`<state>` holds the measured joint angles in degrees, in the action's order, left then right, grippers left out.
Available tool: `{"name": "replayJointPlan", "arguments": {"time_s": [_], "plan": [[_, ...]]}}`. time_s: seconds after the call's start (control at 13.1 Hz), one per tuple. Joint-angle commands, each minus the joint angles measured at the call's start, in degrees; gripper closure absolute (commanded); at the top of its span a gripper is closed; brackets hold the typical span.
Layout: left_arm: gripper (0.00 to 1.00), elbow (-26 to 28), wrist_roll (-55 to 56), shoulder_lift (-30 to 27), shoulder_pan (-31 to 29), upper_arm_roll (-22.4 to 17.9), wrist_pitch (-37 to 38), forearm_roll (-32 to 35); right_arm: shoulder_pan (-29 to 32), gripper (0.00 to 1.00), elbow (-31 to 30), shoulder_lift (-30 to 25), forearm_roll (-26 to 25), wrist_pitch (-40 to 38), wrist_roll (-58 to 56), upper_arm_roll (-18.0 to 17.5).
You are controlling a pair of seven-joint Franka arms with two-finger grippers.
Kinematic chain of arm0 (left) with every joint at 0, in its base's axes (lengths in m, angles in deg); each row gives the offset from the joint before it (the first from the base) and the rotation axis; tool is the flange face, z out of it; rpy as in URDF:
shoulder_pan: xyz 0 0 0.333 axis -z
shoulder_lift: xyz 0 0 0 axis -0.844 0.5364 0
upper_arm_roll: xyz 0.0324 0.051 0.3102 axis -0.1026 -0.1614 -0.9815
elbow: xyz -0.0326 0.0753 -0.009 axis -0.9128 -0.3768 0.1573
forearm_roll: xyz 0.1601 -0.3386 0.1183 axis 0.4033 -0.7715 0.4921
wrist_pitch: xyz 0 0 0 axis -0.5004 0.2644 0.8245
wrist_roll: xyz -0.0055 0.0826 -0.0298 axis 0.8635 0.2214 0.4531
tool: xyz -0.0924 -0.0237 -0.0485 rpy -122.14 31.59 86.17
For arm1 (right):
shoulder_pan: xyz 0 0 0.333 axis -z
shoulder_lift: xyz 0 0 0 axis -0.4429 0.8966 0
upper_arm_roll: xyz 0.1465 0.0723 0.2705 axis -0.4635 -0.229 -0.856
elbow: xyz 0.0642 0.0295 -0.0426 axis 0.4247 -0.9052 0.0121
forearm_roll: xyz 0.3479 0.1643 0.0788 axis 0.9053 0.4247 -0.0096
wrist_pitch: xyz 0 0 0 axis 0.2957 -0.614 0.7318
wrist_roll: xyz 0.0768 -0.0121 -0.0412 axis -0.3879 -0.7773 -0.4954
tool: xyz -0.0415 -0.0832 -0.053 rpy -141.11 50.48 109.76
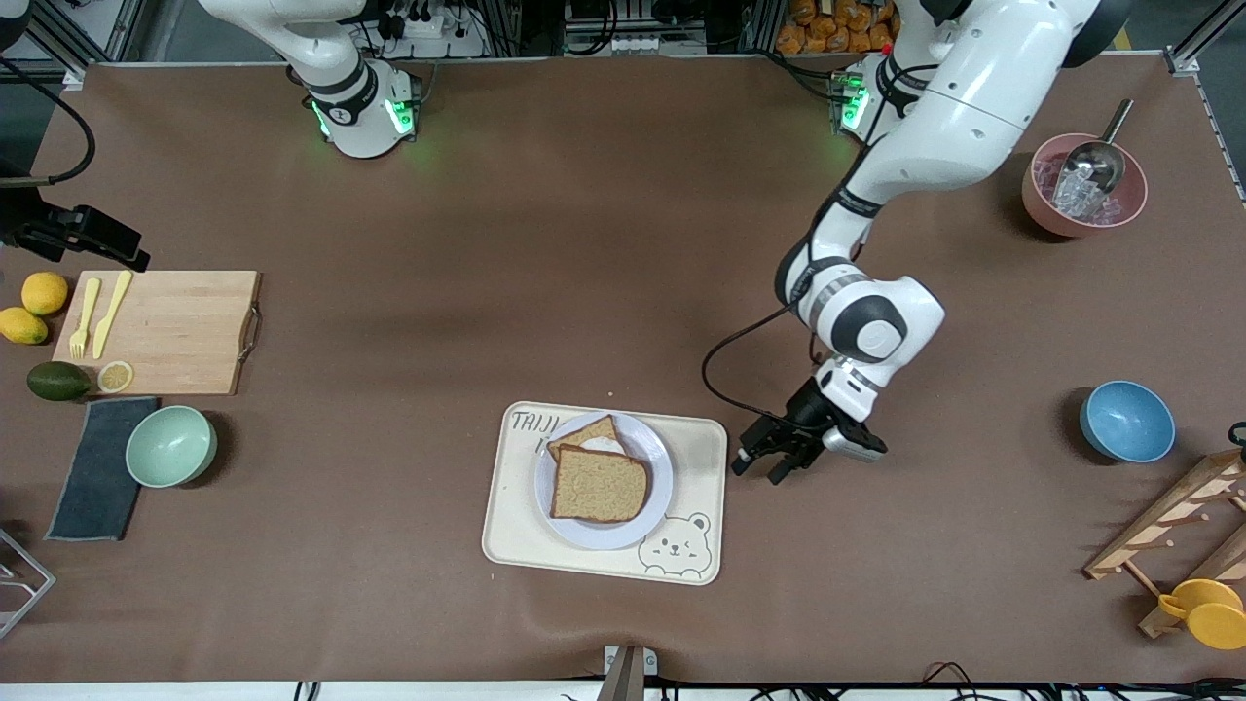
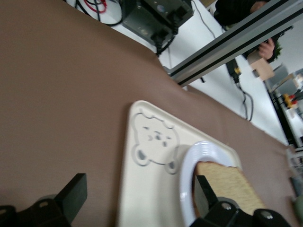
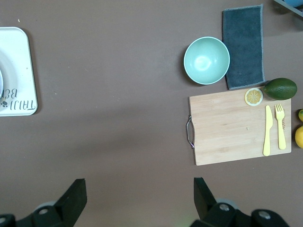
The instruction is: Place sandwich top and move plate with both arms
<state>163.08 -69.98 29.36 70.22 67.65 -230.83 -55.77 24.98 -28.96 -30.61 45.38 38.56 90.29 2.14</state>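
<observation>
Two bread slices lie on one plate [image 1: 654,506]: the plain sandwich top [image 1: 599,485] and one slice [image 1: 585,434] partly under it. One cream tray [image 1: 701,458] carries the plate. There are three bowls: one mint green [image 1: 170,446], one blue [image 1: 1127,421], one pink [image 1: 1042,209] holding one metal scoop [image 1: 1095,166]. One cutting board [image 1: 170,331] carries one yellow fork [image 1: 84,317], one yellow knife [image 1: 112,313] and one lemon slice [image 1: 115,376]. Two whole lemons [image 1: 44,292] [image 1: 21,325], one avocado [image 1: 56,381], one dark cloth [image 1: 97,469] and one wooden rack [image 1: 1183,516] are also on the bench. Two arms are present, each with one tool: left tool [image 1: 776,458], right tool [image 3: 137,201].
</observation>
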Motion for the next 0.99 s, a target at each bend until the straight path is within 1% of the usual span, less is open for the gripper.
{"name": "replayJointPlan", "arguments": {"time_s": [0.0, 0.15, 0.38, 0.53, 0.61, 0.76, 0.91], "plan": [[0.00, 5.90, -0.23, -4.16, -4.12, 1.77, -0.10, 8.50, 0.78, 0.00, -0.38, -0.34, -0.18, -0.29, 0.38, -0.58], [0.00, 8.11, 1.43, -5.31, -5.43, 1.60, -0.10, 15.26, 0.87, 0.00, -0.47, -0.34, -0.18, -0.38, 0.38, -0.58], [0.00, 10.74, 8.44, -6.36, -8.07, 1.43, 0.77, 32.55, 0.87, 0.00, -0.91, -0.25, -0.09, -0.47, 0.38, -0.58], [0.00, 11.37, 13.28, -6.98, -9.74, 0.29, 5.41, 42.06, 0.87, 0.00, -0.91, -0.25, -0.09, -0.56, 0.38, -0.58], [0.00, 11.72, 16.43, -7.85, -10.53, -0.68, 7.96, 47.85, 0.87, 0.00, -0.91, -0.25, -0.09, -0.56, 0.38, -0.58], [0.00, 11.37, 26.52, -10.05, -10.37, -4.71, 15.16, 62.94, 0.87, 0.00, -0.91, -0.25, 0.08, -0.56, 0.38, -0.58], [0.00, 9.53, 37.07, -12.77, -10.80, -7.79, 22.98, 78.85, 0.96, 0.00, -0.91, -0.25, 0.08, -0.73, 0.29, -0.58]]}}
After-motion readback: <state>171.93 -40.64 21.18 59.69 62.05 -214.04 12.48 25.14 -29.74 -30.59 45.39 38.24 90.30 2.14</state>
